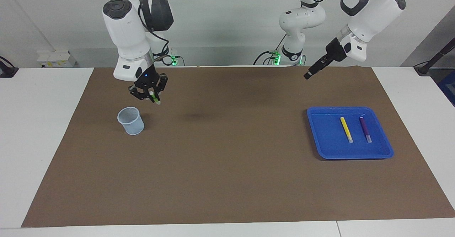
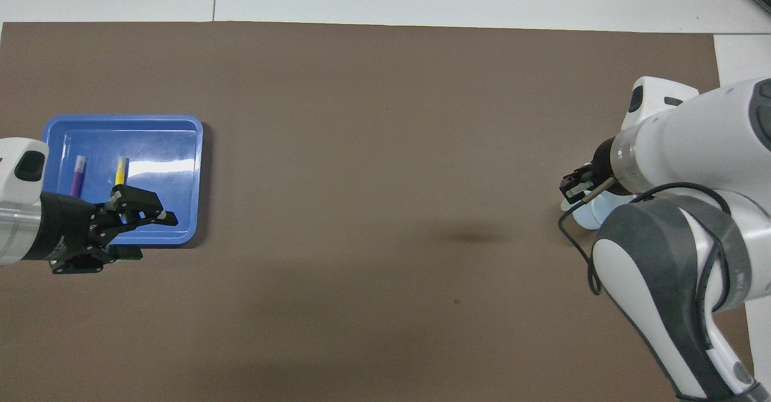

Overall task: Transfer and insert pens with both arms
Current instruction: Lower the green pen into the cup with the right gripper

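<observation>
My right gripper is shut on the green pen, which points down at a slant. It hangs over the mat just beside the pale mesh cup, toward the table's middle. In the overhead view the right gripper hides most of the pen and the arm covers most of the cup. The yellow pen and purple pen lie side by side in the blue tray. My left gripper is open and holds nothing, raised over the tray's edge nearer the robots. It shows edge-on in the facing view.
A brown mat covers most of the white table. The cup stands toward the right arm's end and the tray toward the left arm's end. The left arm's white base stands at the robots' edge of the table.
</observation>
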`<control>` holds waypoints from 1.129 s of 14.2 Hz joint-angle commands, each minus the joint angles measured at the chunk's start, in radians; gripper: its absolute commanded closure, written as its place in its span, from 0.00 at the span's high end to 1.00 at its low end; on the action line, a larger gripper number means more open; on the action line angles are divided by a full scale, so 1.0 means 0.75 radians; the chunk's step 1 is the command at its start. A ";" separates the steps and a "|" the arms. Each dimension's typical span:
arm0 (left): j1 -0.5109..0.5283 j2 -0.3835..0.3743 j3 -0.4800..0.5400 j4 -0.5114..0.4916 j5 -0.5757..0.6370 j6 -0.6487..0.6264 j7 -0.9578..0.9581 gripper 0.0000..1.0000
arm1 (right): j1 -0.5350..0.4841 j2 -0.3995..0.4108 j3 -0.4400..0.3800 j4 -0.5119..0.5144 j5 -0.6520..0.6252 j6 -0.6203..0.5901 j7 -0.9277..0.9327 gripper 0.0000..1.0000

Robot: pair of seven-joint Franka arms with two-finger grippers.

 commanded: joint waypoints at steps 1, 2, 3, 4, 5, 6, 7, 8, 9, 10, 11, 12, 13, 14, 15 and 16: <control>0.033 -0.035 -0.011 -0.025 0.183 -0.011 0.267 0.75 | -0.095 -0.059 0.018 -0.150 -0.158 0.105 -0.223 0.00; 0.066 -0.031 -0.009 -0.027 0.228 -0.005 0.370 0.75 | -0.134 -0.061 0.018 -0.201 -0.173 0.174 -0.281 0.00; 0.119 -0.025 -0.011 -0.029 0.255 0.001 0.494 0.75 | -0.179 -0.067 0.020 -0.244 -0.173 0.240 -0.309 0.00; 0.168 -0.016 -0.011 -0.029 0.276 0.013 0.623 0.75 | -0.198 -0.067 0.020 -0.287 -0.173 0.293 -0.320 0.00; 0.203 -0.010 -0.011 -0.029 0.298 0.036 0.689 0.75 | -0.202 -0.067 0.020 -0.316 -0.173 0.320 -0.316 0.00; 0.219 -0.002 -0.011 -0.038 0.310 0.062 0.710 0.75 | -0.202 -0.059 0.020 -0.328 -0.173 0.336 -0.308 0.00; 0.229 0.018 -0.011 -0.038 0.321 0.097 0.726 0.75 | -0.204 -0.053 0.020 -0.330 -0.173 0.339 -0.302 0.00; 0.232 0.039 -0.011 -0.038 0.355 0.124 0.745 0.75 | -0.204 -0.048 0.020 -0.339 -0.171 0.339 -0.291 0.00; 0.232 0.067 -0.011 -0.038 0.392 0.168 0.749 0.75 | -0.206 -0.044 0.018 -0.353 -0.165 0.347 -0.263 0.00; 0.234 0.110 -0.011 -0.038 0.400 0.217 0.751 0.75 | -0.218 -0.038 0.020 -0.367 -0.163 0.371 -0.234 0.00; 0.254 0.151 -0.011 -0.038 0.401 0.262 0.761 0.75 | -0.220 -0.038 0.020 -0.392 -0.161 0.396 -0.232 0.00; 0.266 0.184 -0.011 -0.038 0.403 0.305 0.765 0.75 | -0.222 -0.038 0.020 -0.392 -0.161 0.400 -0.234 0.00; 0.268 0.227 -0.011 -0.036 0.421 0.348 0.769 0.75 | -0.224 -0.038 0.020 -0.392 -0.161 0.402 -0.240 0.18; 0.268 0.265 -0.011 -0.038 0.447 0.395 0.769 0.74 | -0.222 -0.038 0.020 -0.392 -0.161 0.402 -0.236 0.89; 0.270 0.306 -0.011 -0.038 0.460 0.451 0.769 0.74 | -0.228 -0.038 0.020 -0.388 -0.161 0.402 -0.248 1.00; 0.272 0.349 -0.011 -0.038 0.464 0.506 0.769 0.74 | -0.237 -0.038 0.020 -0.384 -0.159 0.400 -0.240 1.00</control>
